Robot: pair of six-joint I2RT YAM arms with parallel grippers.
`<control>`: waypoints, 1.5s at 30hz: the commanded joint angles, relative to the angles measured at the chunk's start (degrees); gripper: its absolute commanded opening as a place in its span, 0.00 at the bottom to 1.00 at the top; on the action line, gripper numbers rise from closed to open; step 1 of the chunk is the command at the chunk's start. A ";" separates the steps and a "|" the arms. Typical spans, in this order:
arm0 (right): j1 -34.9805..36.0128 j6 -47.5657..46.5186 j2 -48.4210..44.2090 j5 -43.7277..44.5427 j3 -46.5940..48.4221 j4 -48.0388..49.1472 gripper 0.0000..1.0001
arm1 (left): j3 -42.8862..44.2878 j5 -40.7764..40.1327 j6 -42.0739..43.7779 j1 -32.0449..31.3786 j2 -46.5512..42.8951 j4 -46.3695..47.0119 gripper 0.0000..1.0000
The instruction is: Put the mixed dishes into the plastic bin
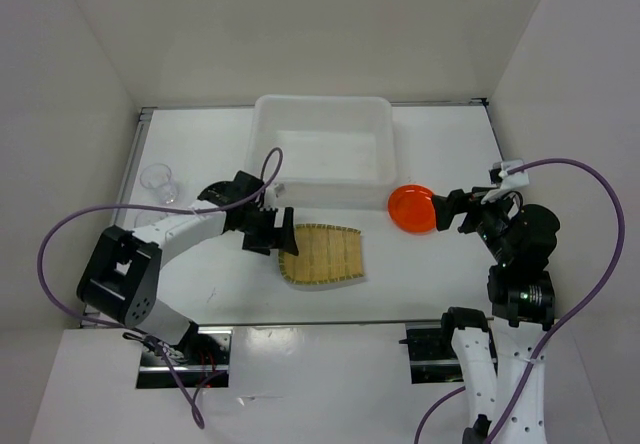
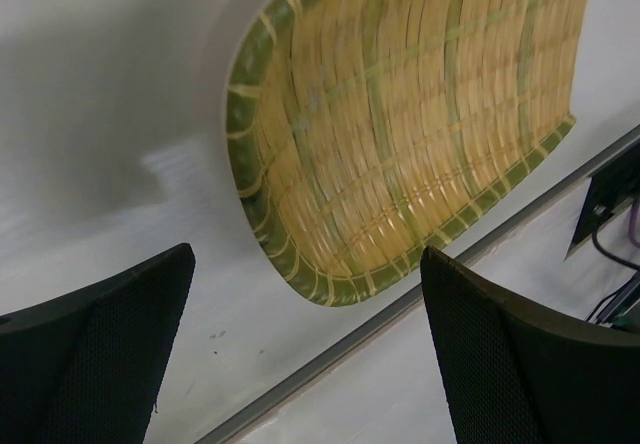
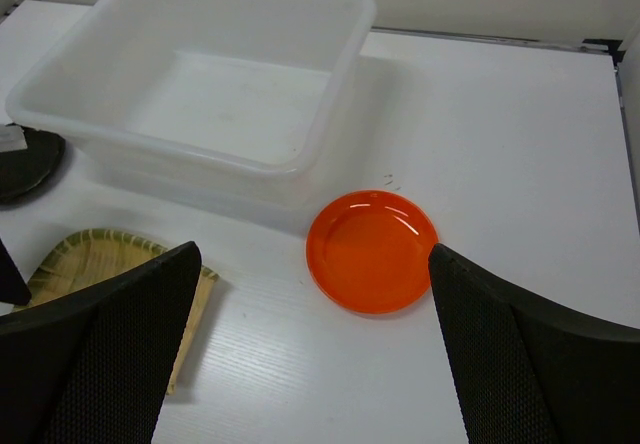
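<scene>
Plainly, the left tool [image 1: 278, 232] has its two black fingers spread wide apart with nothing held between them. It hangs low over the left, rounded end of the bamboo tray [image 1: 325, 254]. In the left wrist view the tray's green rim curves across the gap between the fingers. Whether a fingertip touches the weave cannot be told. The tray lies flat on the white desk [image 1: 430, 274], near the front wall of the plastic bin [image 1: 320, 102] and outside it.

The right tool [image 1: 441, 214] also has its fingers wide apart and is empty. It sits just to the right of the orange plate [image 1: 412, 209]. In the right wrist view the plate shows beyond the fingertips, framed in the gap between them and its right edge partly hidden by the right-hand fingertip. The plate rests flat on the desk just beside the bin's near right corner, with a narrow strip of desk between them.

Farther out, the bin stands upright at the far middle of the desk, open side up. One clear cup [image 1: 158, 179] stands upright well to the left of the bin, near the desk's left edge. At the left edge of the right wrist view, a dark rounded shape [image 3: 28, 162] lies beside the bin's left wall. It is too cropped to tell what it is.
</scene>
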 commanded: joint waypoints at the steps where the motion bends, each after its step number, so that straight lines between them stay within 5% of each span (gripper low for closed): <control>1: -0.26 -0.15 0.38 0.11 -0.21 3.22 0.99 | -0.86 1.11 -1.33 -2.04 -0.13 5.85 1.00; 12: -0.26 -0.68 -0.14 0.11 -0.21 2.69 0.99 | -0.95 2.86 -0.19 -3.89 8.40 11.12 0.97; 20: -0.26 -1.20 -0.67 0.64 -0.21 2.16 0.99 | -3.58 4.79 0.34 -3.89 10.51 14.37 0.74; 27: -0.26 -1.20 -0.67 0.64 -0.21 2.16 0.99 | -4.20 4.80 0.34 -4.94 9.98 14.38 0.66; 31: -0.26 -1.20 -1.20 0.64 -0.21 2.16 0.99 | -4.20 4.27 -0.19 -5.56 9.98 13.76 0.27; 37: -0.26 -1.20 -2.25 1.16 -0.74 2.16 0.99 | -3.68 3.04 -0.72 -6.71 11.04 12.62 0.01; 45: -0.26 -0.68 -4.01 2.31 -1.27 2.69 0.99 | 3.24 6.55 1.12 -8.64 5.42 3.24 0.00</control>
